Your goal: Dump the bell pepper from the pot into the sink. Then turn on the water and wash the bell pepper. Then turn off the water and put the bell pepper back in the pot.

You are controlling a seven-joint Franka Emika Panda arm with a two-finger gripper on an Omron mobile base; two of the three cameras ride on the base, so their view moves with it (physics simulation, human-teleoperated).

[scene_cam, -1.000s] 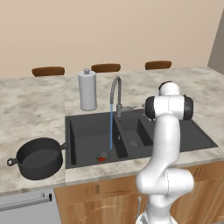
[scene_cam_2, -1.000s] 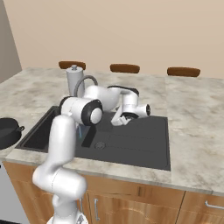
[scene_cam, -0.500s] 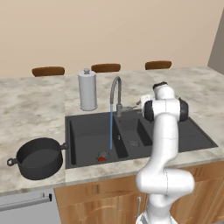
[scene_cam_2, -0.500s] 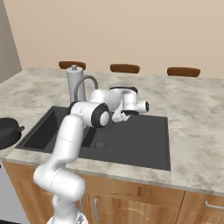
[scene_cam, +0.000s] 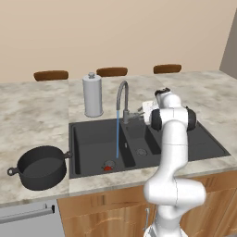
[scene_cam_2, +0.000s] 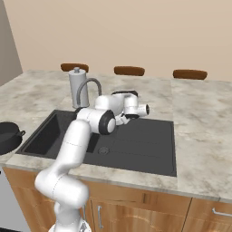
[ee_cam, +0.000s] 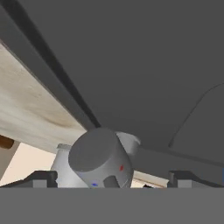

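Water (scene_cam: 117, 134) runs from the faucet (scene_cam: 122, 99) into the sink (scene_cam: 88, 139); pepper (scene_cam: 107, 168) sits by the left drain, prob. just off the stream. Gripper (ee_cam: 111, 178) spread wide at the lever (ee_cam: 98, 159). Pot (scene_cam: 40, 167) on counter, left. Risk: fingers slip off the lever, water stays on.

Matte black sink (scene_cam: 92, 139) sits mid-frame in a mottled beige-grey stone counter (scene_cam: 32, 115). A thin blue stream of water (scene_cam: 117, 136) falls from the grey faucet (scene_cam: 122, 99). Bright red bell pepper (scene_cam: 108, 168) at the basin's lower edge. Dark grey pot (scene_cam: 41, 167) at lower left; silver canister (scene_cam: 92, 95) above. Brown wooden cabinets (scene_cam: 106, 210) below, tan wall (scene_cam: 115, 32) across the top.
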